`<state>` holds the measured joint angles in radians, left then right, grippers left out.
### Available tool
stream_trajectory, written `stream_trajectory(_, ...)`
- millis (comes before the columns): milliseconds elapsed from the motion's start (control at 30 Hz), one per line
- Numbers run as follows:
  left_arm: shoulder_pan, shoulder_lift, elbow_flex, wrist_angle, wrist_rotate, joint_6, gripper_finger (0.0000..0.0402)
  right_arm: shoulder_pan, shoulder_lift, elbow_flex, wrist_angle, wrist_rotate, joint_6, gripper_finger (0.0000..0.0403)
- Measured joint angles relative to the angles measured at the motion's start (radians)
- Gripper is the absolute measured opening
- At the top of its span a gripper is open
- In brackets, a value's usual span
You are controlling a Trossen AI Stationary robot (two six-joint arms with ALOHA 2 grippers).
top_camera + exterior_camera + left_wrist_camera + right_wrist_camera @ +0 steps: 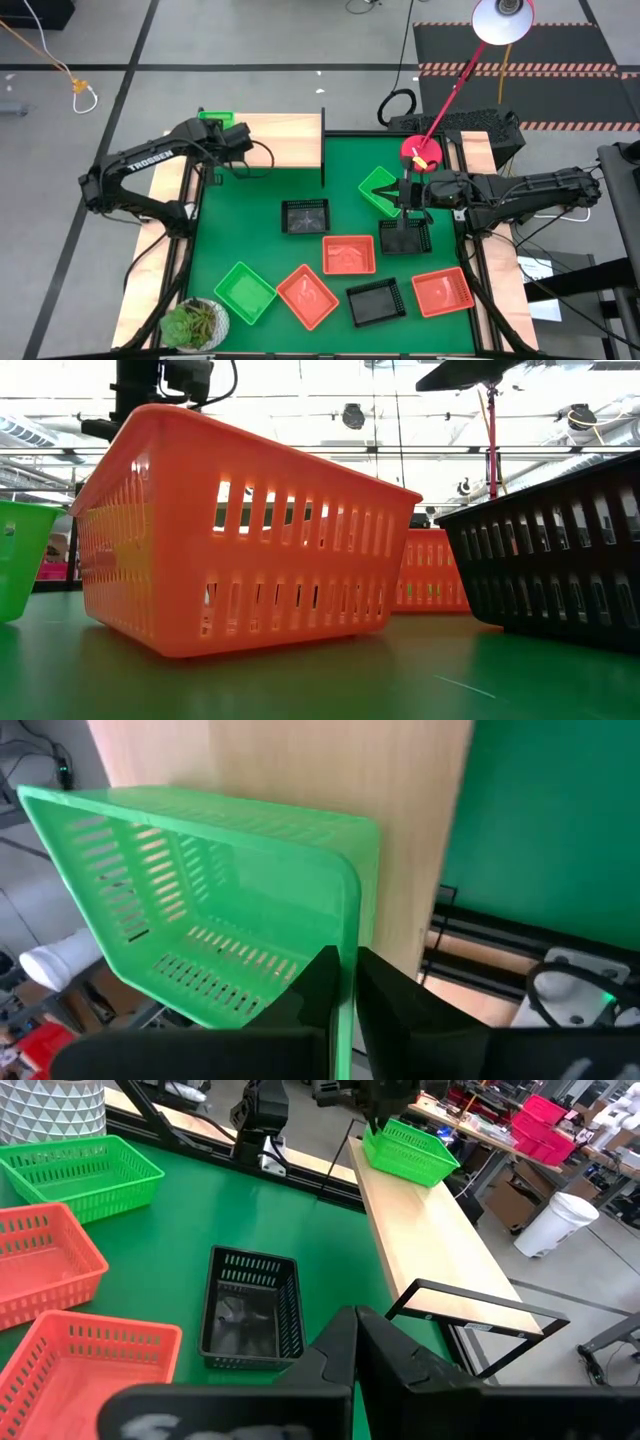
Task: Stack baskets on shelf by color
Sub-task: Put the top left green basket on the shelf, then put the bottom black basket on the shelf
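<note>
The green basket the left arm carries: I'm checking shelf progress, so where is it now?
In the high view the green basket sits at the far-left end of the shelf, the left gripper at its rim; the right wrist view shows it resting there.

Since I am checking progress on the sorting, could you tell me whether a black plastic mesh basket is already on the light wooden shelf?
No, only a green plastic mesh basket sits on the light wooden shelf.

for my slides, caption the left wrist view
Left gripper at the rim of a green perforated plastic basket on the light wooden shelf.
</note>
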<state>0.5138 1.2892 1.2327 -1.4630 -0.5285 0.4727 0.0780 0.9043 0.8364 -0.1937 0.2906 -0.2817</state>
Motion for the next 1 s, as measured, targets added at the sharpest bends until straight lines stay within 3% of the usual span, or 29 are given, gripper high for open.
stream_trajectory(467,0.011,0.0,0.0,0.011,-0.002,0.023,0.0045,0.0,0.0,0.0,0.001,-0.002,0.005,0.0)
stream_trajectory(1000,-0.081,-0.046,0.002,0.034,-0.062,-0.016,0.0186,0.002,0.001,0.0,0.002,-0.007,0.086,0.0)
